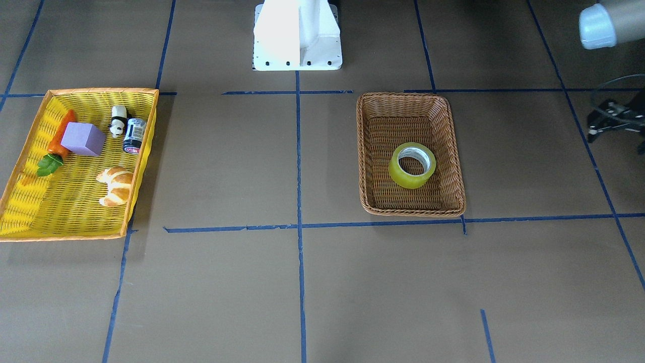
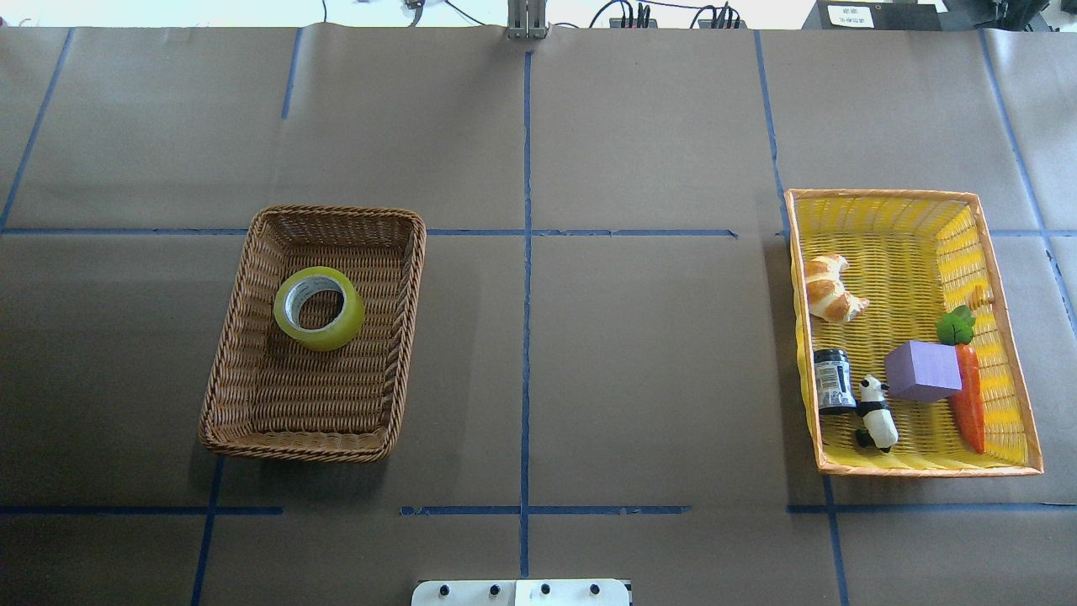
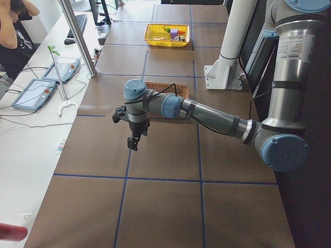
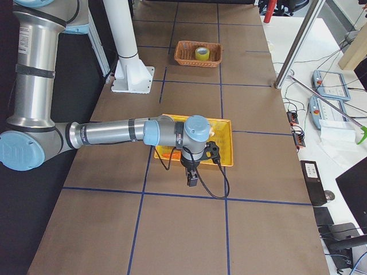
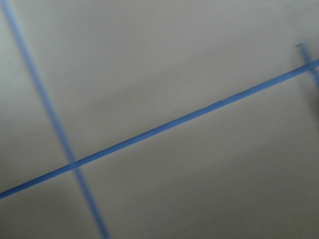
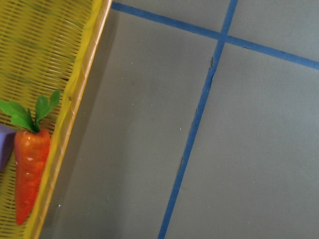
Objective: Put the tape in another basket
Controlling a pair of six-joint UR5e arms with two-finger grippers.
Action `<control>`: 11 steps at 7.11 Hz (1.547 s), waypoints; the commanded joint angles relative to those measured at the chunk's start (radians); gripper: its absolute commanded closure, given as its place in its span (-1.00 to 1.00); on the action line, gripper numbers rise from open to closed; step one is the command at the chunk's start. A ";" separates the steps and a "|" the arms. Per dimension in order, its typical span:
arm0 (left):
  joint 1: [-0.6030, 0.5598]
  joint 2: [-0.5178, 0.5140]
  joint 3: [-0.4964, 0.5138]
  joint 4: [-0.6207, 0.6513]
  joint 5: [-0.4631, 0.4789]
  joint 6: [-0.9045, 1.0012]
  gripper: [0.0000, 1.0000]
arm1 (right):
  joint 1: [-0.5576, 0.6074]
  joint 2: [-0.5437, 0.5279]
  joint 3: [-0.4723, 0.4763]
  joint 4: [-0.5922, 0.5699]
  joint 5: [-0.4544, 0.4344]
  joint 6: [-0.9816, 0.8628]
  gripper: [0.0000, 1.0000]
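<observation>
The tape (image 2: 319,309), a yellow-green roll with a white core, lies flat inside the brown wicker basket (image 2: 336,212); both also show in the front view, tape (image 1: 412,165) and basket (image 1: 410,96). My left gripper (image 3: 133,142) hangs over bare table well off to the side of that basket; part of it shows at the front view's right edge (image 1: 599,126). It is open. My right gripper (image 4: 193,176) hangs just outside the yellow basket (image 4: 226,143), and I cannot tell its state. Neither holds anything that I can see.
The yellow basket (image 2: 883,195) with an orange rim holds a croissant (image 2: 829,289), a dark can (image 2: 833,380), a panda figure (image 2: 875,412), a purple block (image 2: 924,370) and a carrot (image 2: 969,400). The robot's white base (image 1: 297,35) stands at the table's edge.
</observation>
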 commanded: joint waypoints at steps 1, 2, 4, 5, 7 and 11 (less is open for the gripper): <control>-0.080 0.110 0.010 0.043 0.001 0.054 -1.00 | 0.000 0.000 -0.003 0.000 0.002 0.016 -1.00; -0.078 0.118 0.039 0.037 -0.003 0.053 -1.00 | 0.000 0.000 -0.003 0.000 0.002 0.016 -1.00; -0.078 0.118 0.068 0.048 -0.002 0.047 -1.00 | 0.000 0.003 -0.001 0.002 0.002 0.018 -1.00; -0.078 0.116 0.070 0.047 -0.002 0.045 -1.00 | 0.000 0.005 0.000 0.002 0.002 0.018 -1.00; -0.075 0.150 0.054 0.042 -0.002 0.048 -1.00 | 0.000 0.005 -0.003 0.002 0.002 0.018 -1.00; -0.072 0.174 0.045 0.047 -0.006 0.054 -1.00 | 0.000 0.006 -0.006 0.002 0.008 0.018 -1.00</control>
